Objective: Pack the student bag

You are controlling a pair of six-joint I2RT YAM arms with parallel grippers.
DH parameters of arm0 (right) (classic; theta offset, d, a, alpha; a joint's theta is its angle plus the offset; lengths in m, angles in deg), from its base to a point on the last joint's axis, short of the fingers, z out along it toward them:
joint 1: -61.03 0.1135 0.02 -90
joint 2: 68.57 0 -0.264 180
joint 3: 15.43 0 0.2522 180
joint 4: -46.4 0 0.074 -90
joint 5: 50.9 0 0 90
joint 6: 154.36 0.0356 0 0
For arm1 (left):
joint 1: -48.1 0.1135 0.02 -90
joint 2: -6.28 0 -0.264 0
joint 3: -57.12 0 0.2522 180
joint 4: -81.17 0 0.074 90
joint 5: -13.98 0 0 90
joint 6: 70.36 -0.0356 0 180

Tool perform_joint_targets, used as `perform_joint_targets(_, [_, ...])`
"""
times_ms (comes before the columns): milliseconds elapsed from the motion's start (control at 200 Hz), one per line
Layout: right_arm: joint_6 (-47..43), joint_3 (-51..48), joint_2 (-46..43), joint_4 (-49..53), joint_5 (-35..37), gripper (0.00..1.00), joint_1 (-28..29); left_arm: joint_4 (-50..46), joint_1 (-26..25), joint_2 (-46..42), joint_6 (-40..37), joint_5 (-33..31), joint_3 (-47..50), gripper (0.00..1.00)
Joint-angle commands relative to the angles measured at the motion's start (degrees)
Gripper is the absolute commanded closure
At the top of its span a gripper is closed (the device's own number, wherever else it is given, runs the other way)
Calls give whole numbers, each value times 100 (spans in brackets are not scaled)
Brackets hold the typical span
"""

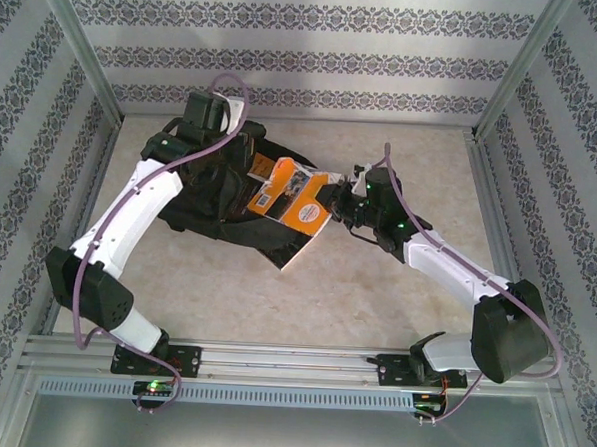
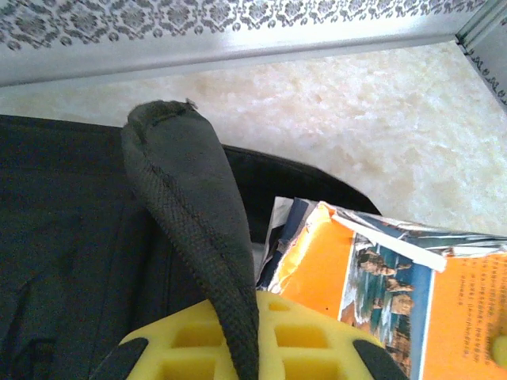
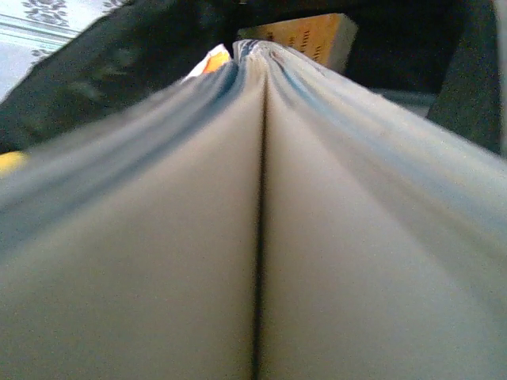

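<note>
The big black student bag lies on the pale worktop, a bit left of the middle and near the back wall. An orange book with a picture on its cover is held up partly over the bag and sticks out over the bag's right side. Its far corner sits at the bag's dark opening. The left arm bends over the bag from the left. The left pincer has yellow pads, and they are pressed together on a black strap of the bag. The strap stands up from the pads like a loop. The book's crumpled corner is just to the right of it. The right arm comes in from the right side. The right pincer is at the book's right edge and pinches the book. In the right wrist view the book's pages are very close and blurry, with a dark line down the middle. The black bag is behind them.
</note>
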Motion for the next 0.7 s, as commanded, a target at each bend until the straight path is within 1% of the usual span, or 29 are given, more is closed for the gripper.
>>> perform_joint_targets(0, [-232, -23, 21, -140, 62, 100, 53, 211, 13, -326, 26, -60, -21, 100])
perform_joint_targets(105, [-224, 30, 150, -217, 21, 100, 62, 213, 7, -395, 40, -2, -31, 100])
perform_joint_targets(235, [37, 166, 388, -573, -139, 100, 112, 229, 10, -377, 104, 63, 7, 100])
perform_joint_targets(385, [716, 403, 847, -990, -285, 100, 245, 428, 10, -360, 251, 128, 114, 100])
perform_joint_targets(425, [945, 433, 960, -1232, -301, 100, 291, 474, 14, -352, 284, 154, 127, 100])
perform_joint_targets(490, [1156, 505, 1147, -1535, -285, 100, 379, 513, 8, -338, 326, 189, 127, 100])
perform_joint_targets(615, [1232, 790, 1471, -1534, -116, 100, 580, 593, 10, -345, 393, 245, 116, 100])
perform_joint_targets(699, [1551, 808, 1750, -1625, 150, 100, 667, 660, 8, -340, 460, 225, 101, 100])
